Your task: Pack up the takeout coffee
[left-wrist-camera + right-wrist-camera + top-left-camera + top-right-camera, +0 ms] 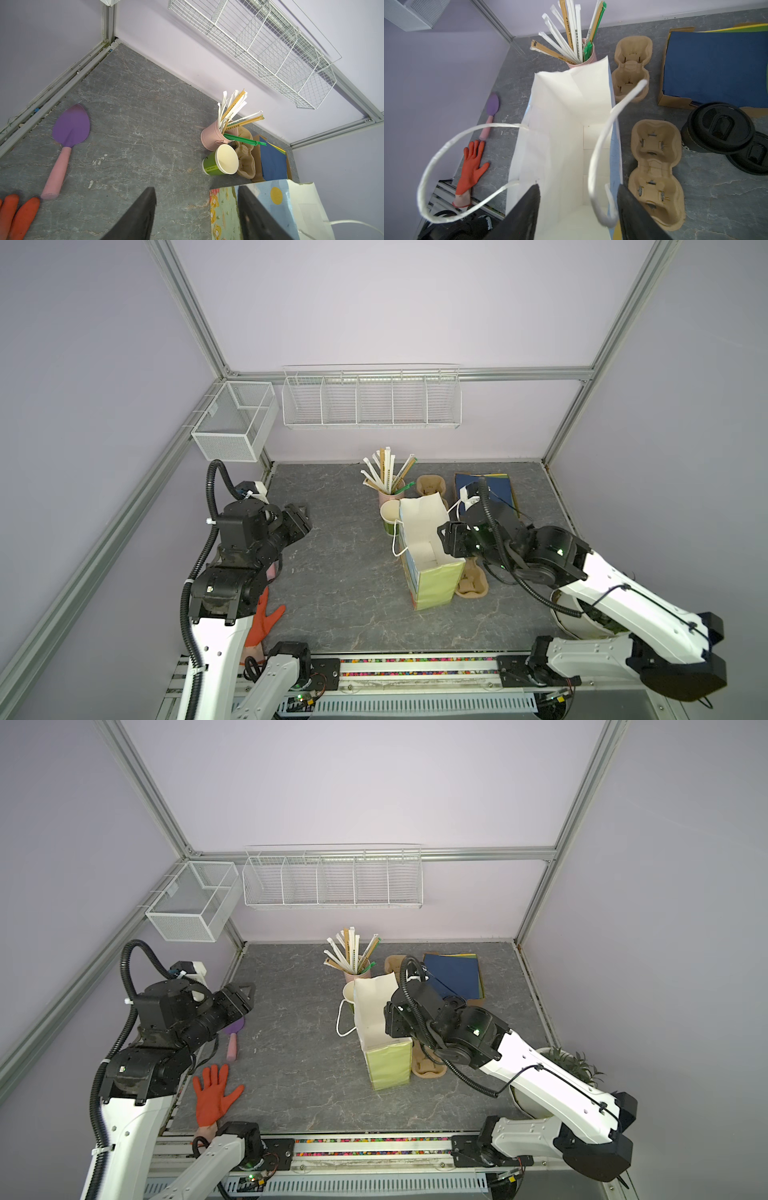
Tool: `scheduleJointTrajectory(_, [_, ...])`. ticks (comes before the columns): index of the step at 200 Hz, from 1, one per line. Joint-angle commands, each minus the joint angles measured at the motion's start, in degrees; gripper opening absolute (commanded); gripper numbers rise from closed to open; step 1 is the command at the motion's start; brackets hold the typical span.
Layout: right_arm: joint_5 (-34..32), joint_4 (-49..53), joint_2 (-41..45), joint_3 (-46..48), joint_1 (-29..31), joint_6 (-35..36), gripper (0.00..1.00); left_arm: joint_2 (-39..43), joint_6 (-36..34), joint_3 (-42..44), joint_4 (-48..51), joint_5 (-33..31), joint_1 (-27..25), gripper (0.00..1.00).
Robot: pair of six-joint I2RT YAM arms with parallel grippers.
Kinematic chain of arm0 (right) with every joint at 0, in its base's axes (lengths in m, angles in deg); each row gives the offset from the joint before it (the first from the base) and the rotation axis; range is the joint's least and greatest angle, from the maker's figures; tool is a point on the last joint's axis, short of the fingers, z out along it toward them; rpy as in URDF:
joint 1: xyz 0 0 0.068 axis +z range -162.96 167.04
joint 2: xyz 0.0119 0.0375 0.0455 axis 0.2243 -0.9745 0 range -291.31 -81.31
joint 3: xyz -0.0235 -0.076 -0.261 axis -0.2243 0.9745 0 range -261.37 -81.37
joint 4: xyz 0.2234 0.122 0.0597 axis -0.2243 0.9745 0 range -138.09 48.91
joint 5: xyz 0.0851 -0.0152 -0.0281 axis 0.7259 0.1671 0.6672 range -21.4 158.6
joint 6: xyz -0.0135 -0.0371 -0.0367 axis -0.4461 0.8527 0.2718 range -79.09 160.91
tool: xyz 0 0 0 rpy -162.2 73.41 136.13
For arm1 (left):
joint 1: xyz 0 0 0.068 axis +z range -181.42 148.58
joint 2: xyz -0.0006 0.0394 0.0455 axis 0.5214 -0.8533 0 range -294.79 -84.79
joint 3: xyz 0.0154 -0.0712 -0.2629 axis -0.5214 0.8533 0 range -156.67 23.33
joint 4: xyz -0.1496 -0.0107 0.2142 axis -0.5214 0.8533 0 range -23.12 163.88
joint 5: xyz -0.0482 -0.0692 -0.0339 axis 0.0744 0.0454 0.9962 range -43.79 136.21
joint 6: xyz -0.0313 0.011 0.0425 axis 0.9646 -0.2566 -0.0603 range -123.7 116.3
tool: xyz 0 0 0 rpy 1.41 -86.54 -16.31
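The takeout coffee (718, 128), a black cup under a black lid, stands on the table in the right wrist view, with a second black lid (752, 154) beside it. My right arm hides it in both top views. A paper bag (432, 576) (388, 1065) (560, 124) stands open mid-table, white and empty inside. My right gripper (448, 533) (390, 1015) (578, 187) hangs open over the bag's mouth, with one white handle loop (593, 166) loose between its fingers. My left gripper (305, 516) (249, 994) (197, 188) is open and empty, far left of the bag (224, 207).
A green cup (388, 518) (220, 160) and a pink cup of wrapped straws (386, 489) stand behind the bag. Two pulp carriers (654, 172) (630, 68) lie to its right, near a box of blue paper (716, 66). An orange glove (214, 1094) and a purple trowel (68, 141) lie left.
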Motion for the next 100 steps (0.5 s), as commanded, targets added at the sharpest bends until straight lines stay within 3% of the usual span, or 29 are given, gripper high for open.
scheduleJointTrajectory(1, [-3.2, 5.1, 3.7, -2.5, 0.2, 2.7, 0.63, 0.3, -1.2, 1.0, 0.6, 0.8, 0.3, 0.63])
scheduleJointTrajectory(36, [-6.2, 12.5, 6.7, -5.4, -0.2, 5.1, 0.64, 0.2, -1.5, 1.6, 0.6, 1.0, 0.3, 0.63])
scheduleJointTrajectory(56, [-8.0, 15.8, 9.6, -2.4, -1.7, 4.8, 0.65, 0.8, -1.7, 2.9, -0.1, 0.7, 0.3, 0.64])
scheduleJointTrajectory(100, [0.7, 13.0, 16.3, 12.1, -9.2, 3.8, 0.64, 1.7, -1.2, 7.9, -2.4, 0.5, 0.3, 0.64])
